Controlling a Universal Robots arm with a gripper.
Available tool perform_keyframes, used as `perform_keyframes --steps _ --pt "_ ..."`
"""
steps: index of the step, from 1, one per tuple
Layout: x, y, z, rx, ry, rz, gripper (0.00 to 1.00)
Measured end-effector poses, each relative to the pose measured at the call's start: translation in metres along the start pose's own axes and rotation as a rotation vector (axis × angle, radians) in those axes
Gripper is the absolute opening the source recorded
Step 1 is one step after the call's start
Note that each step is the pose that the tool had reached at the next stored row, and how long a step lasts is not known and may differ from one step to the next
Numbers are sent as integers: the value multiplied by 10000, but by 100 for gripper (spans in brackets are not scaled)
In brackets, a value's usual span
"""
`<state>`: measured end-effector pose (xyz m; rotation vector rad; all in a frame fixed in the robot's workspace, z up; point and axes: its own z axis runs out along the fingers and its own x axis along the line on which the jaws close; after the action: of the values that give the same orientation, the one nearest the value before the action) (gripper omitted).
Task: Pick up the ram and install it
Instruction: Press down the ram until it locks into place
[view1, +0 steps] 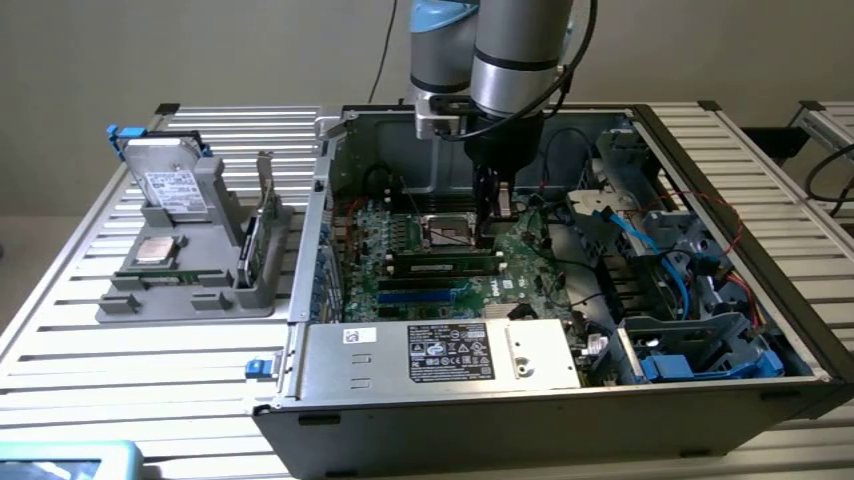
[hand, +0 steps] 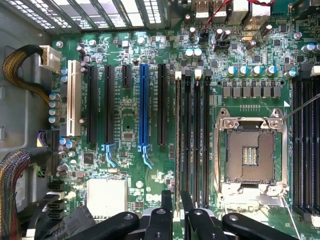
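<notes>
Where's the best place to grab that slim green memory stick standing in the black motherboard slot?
Likely its top edge, pinched across the flat faces from straight above: the slim green memory stick stands on edge, bottom seated in the green motherboard.

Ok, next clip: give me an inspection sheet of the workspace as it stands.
Surface: slatted metal table, bearing an open computer case.
Job's things: ram stands edge-on in the row of black slots beside the empty processor socket.
Clutter: grey tray at the exterior view's left, with a drive, a chip, a card.
Pincer: low over the motherboard, at one end of the ram.
Cables: blue and black leads inside the case; braided bundle by the board's edge.
Surroundings: plain wall behind.
</notes>
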<state>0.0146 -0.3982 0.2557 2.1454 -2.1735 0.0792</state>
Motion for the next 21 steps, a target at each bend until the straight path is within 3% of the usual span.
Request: perform_keyframes --steps 2,4,10,21 --pt "0 0 0 0 0 0 21" --pt "0 0 0 0 0 0 12" --pt "-2 -1 22 5 2 12 11" --pt "-16 -5 165 161 -3 88 11"
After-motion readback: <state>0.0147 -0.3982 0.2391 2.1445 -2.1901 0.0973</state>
